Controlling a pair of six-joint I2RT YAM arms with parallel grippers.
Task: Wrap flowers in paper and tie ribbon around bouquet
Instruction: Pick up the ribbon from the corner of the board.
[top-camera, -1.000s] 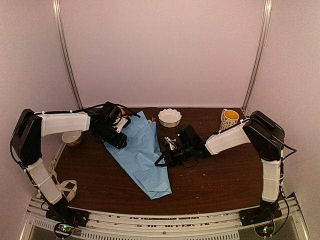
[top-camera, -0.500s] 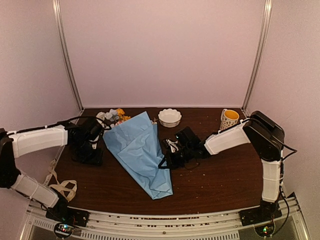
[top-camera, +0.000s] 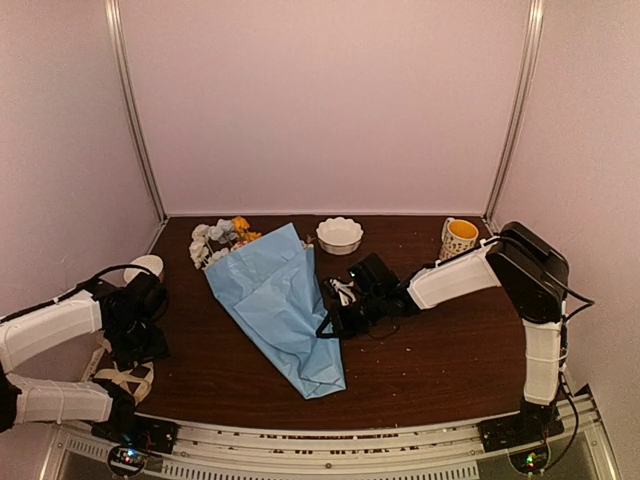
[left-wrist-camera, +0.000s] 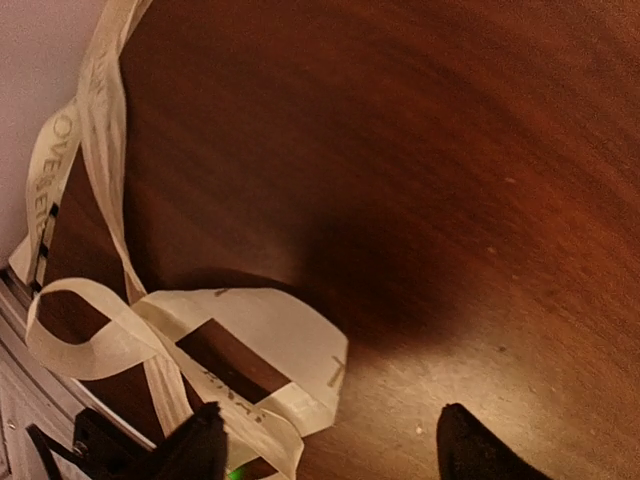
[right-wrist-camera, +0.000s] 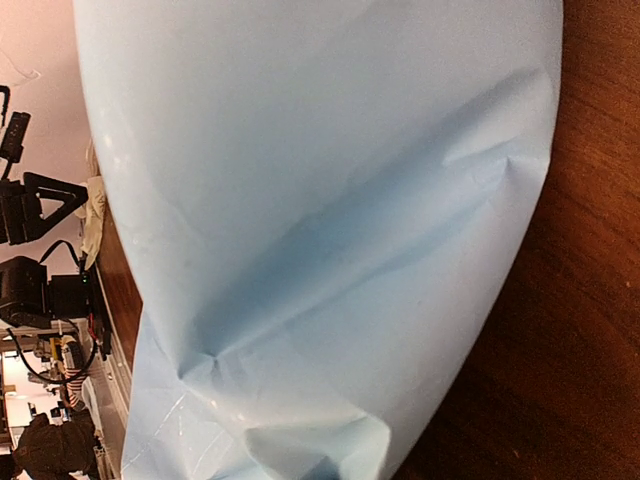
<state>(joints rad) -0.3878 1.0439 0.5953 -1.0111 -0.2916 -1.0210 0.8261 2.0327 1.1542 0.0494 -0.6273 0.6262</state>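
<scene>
Two arms reached over the dark wooden desk (top-camera: 430, 370). The paper (top-camera: 275, 300) lay near its middle, rolled into a light-blue cone, with the narrow tip toward the near edge and the wide mouth toward the back wall. The flowers (top-camera: 222, 238) stuck out of the paper's wide far end, their orange, white and pale blooms spilling to its far left.

The ribbon (top-camera: 125, 378) lay well to the left of the paper in loose cream loops, apart from it. The left pincer (left-wrist-camera: 335, 450) hovered just above those loops, its two dark fingertips spread wide with nothing between them.

The right pincer (top-camera: 335, 322) sat at the paper's right edge, about halfway along the cone, and was closed. Whether it pinched the sheet could not be told, since its wrist camera showed creased blue paper and a strip of wood but not its fingertips.

One white fluted bowl (top-camera: 340, 235) stood just beyond the paper's far-right corner. A patterned mug (top-camera: 459, 238) with a yellow inside stood farther right of the paper. A pale cup (top-camera: 145, 267) stood to the paper's left.
</scene>
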